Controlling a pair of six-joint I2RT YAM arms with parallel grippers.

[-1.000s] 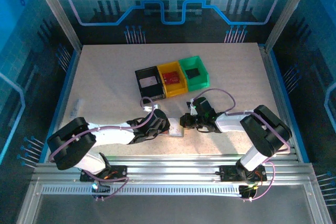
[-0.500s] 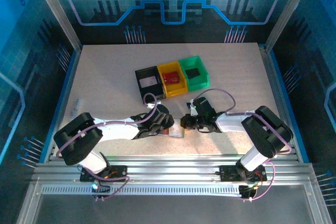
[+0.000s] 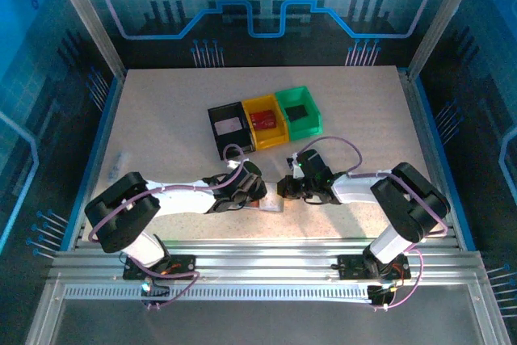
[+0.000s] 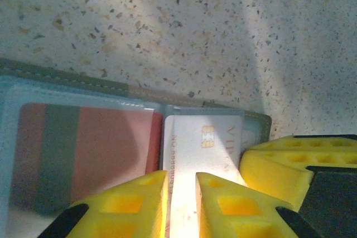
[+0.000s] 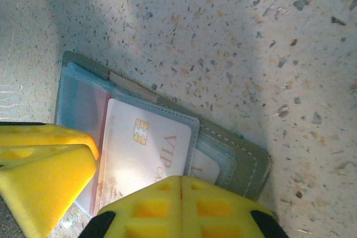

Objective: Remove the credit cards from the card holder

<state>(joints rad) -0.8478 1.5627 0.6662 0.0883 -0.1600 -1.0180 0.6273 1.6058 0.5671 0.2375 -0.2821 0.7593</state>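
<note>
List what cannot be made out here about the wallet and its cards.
- Whitish rectangular plastic chip card: in the left wrist view its near end is covered by the left tool's yellow fingers and cut by the frame edge.
- Its lettering, right wrist view: partly under the shut right tool.
- Reddish plastic card: print blurred by the cloudy sleeve.
- Grey folding card holder: top view, too small, mostly under both tools.

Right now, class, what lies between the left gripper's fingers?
The white card, sleeved in the holder, shows in that gap of the left gripper: left wrist view.
</note>
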